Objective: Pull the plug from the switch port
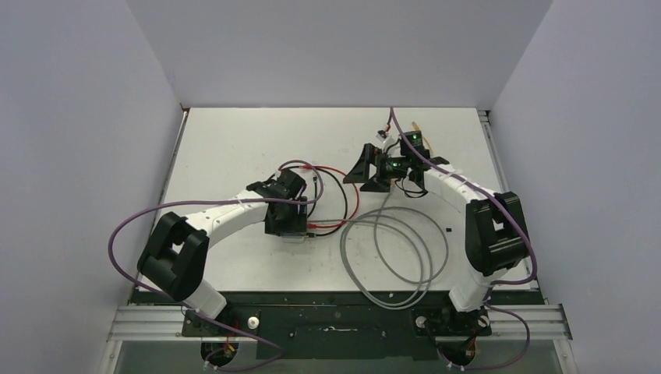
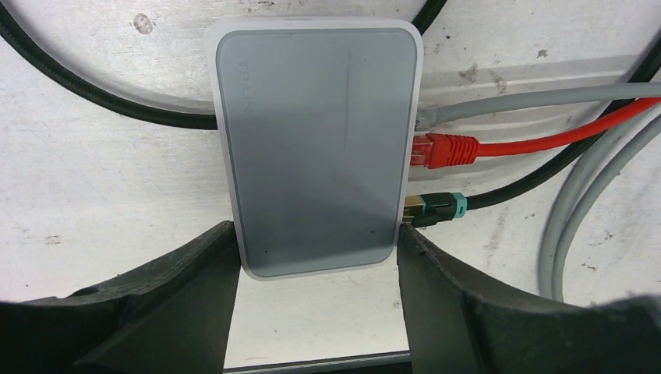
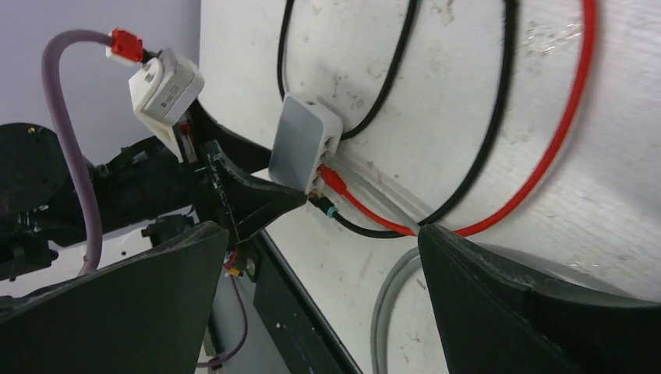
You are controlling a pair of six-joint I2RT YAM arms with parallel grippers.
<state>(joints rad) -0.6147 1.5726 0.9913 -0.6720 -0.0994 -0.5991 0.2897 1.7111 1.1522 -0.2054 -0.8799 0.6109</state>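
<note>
Switch: the switch (image 2: 319, 144) is held tilted, raised off the tabletop (image 2: 93, 179), left of the middle and under the left arm. Its socket edge faces the side of the right arm.
Plugs: three plugs sit in that edge, side by side: a grey plug (image 2: 427, 117), a red plug (image 2: 444, 149) and a black plug (image 2: 436, 206) with a teal ring. All three look fully seated, so I judge that nothing is pulled out yet. The task does not tell you which one is meant.
Left pincer: the left pincer (image 2: 316, 249) is closed on the near end of the switch. One finger presses the socket edge just beside the black plug, the other presses the opposite edge. I think it holds the box so that it cannot slide when you pull a plug.
Right pincer: the right pincer (image 3: 323, 234) is wide open with nothing between its fingers, well apart from the plugs. Its camera looks at the socket edge, so it seems placed to line up an approach.
Cables: the red cable (image 2: 546, 136), the grey cable (image 2: 546, 97) and the black cable (image 2: 530, 183) run away from the plugs and loop on the tabletop. They may drag when you pull.
Hidden: in the top view the left arm covers almost all of the switch. You cannot see the sockets or the latch tabs of the plugs in any view. A second black cable (image 2: 93, 97) passes behind the far end of the switch, and where it ends is cut off.
</note>
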